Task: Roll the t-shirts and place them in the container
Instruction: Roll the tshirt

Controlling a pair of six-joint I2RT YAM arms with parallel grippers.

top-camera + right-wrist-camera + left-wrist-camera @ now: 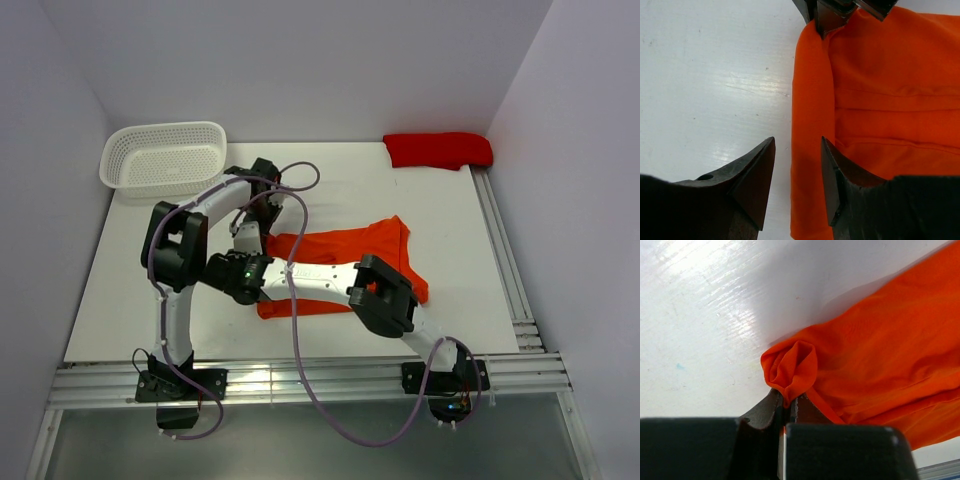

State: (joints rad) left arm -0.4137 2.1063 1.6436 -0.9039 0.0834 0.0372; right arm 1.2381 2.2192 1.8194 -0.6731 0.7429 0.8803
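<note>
Orange t-shirt (345, 265) is lying flat near the middle of the table (450, 210), folded into a band running from 9 o'clock to 3 o'clock. Red t-shirt (437, 150) is sitting bunched in the 1 o'clock corner, well apart and untouched.

Left gripper (789, 402) is pinching the orange cloth: its jaws are together on a puckered corner at the band's 9 o'clock end. Right gripper (797, 142) is hanging over that same end edge with its jaws apart. 1 finger is over bare table and the other over cloth, and nothing is gripped.

Step in hand (my reading): the roll of shirt 1 of 2 is just starting at the 9 o'clock end, and only a first turn is wound so far.

Next move is probably asking the right jaws to come down and close on the hem. After that, both grips would be turning the edge over towards 3 o'clock together, to keep the roll straight.

Room: bare table is showing on the 3 o'clock side, ahead of the roll. Rails (505, 260) are bounding the table there. Basket (165, 185) is sitting at 11 o'clock, close to the left arm's elbow.
</note>
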